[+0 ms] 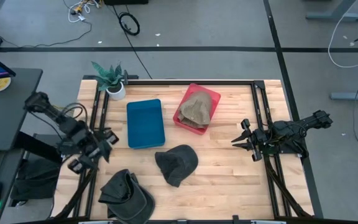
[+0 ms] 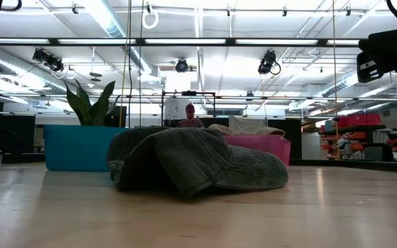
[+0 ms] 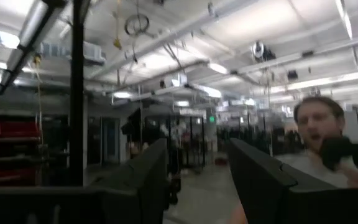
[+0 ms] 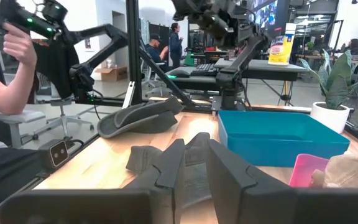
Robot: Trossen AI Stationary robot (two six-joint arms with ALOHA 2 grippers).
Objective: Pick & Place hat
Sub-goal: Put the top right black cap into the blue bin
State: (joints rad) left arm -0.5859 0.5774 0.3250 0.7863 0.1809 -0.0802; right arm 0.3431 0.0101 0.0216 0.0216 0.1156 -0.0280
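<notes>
A: From above, where's the hat?

B: There's a dark grey hat (image 1: 177, 163) lying on the wooden desk (image 1: 229, 168) near its middle, in front of the blue tray (image 1: 145, 123) and the pink bin (image 1: 212, 98). A tan hat (image 1: 196, 108) sits inside the pink bin, and a third, darker cap (image 1: 126, 194) lies at the near left corner of the desk.

A: And the table-level camera?

B: It gives what the overhead can't: the dark grey hat (image 2: 191, 165) is a slumped heap that hides the right end of the blue tray (image 2: 78, 146) and part of the pink bin (image 2: 267, 146) behind it. A potted plant (image 2: 92, 105) rises beyond the tray, and a person sits far back in the room.

A: The arms?

B: Neither is over the hats. The left gripper (image 1: 102, 144) hangs at the desk's left edge, and its wrist view shows the jaws standing apart with nothing between them, aimed out at the room, where a person shows. The right gripper (image 1: 243, 139) is at the right side, well apart from the grey hat. Its wrist view shows its jaws only narrowly apart, gripping nothing, and pointing across the desk at the grey hat (image 4: 188, 163), with the blue tray (image 4: 278, 135) and dark cap (image 4: 138, 118) beyond. A person's raised hand (image 4: 18, 38) holds a device off the desk's edge.
</notes>
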